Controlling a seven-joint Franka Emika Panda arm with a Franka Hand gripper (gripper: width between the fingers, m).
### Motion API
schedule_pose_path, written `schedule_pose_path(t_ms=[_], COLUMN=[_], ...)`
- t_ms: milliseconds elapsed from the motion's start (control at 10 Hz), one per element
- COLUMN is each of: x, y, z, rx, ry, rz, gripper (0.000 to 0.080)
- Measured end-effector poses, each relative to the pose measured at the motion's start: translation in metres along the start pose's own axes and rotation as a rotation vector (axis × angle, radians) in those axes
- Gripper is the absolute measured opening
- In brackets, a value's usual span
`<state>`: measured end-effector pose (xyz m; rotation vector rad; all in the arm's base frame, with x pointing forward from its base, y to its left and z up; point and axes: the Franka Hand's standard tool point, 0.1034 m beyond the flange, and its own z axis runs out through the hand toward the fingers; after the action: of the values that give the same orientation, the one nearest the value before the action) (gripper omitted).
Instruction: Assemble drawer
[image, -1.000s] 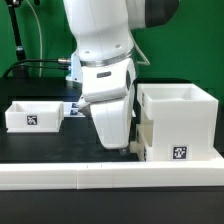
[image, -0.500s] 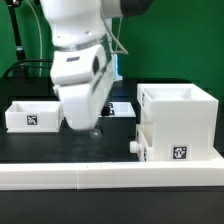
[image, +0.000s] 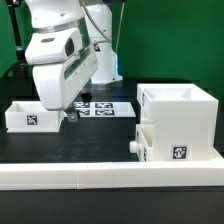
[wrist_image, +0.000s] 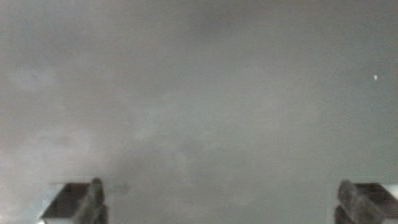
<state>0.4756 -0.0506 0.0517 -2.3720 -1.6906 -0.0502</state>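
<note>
Since 1 small white plastic tray (image: 28, 116) sits loose at frame left, the two-finger gripper (image: 70, 116) hovers beside it, jaws wide, apparently empty, ready to grasp.

Black bench (image: 95, 142) carrying a white tray (image: 28, 116) at the exterior view's left, the marker board (image: 101, 107) centrally, the drawer casing (image: 182, 118) at its right, a long rail (image: 110, 178) along the near edge

Exterior camera is sitting low at the near edge of the table (image: 100, 140), facing across the white rail (image: 60, 178) toward the far green wall (image: 175, 40). Wrist camera is looking past the gripper (wrist_image: 221, 203) at blurred grey, close. Only the gripper is showing in both.
</note>
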Motion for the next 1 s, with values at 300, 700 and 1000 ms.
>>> schedule_pose_path(t_ms=[300,700,1000], x=[0.0,-0.051,-0.051], y=[0.0,-0.033,-0.037], z=[0.001,-0.015,-0.013], rx=[0.002,-0.095,-0.099], ry=[0.0,-0.005,0.006], rz=[0.027,0.388,0.611], gripper=[0.0649,0.0649,0.0649])
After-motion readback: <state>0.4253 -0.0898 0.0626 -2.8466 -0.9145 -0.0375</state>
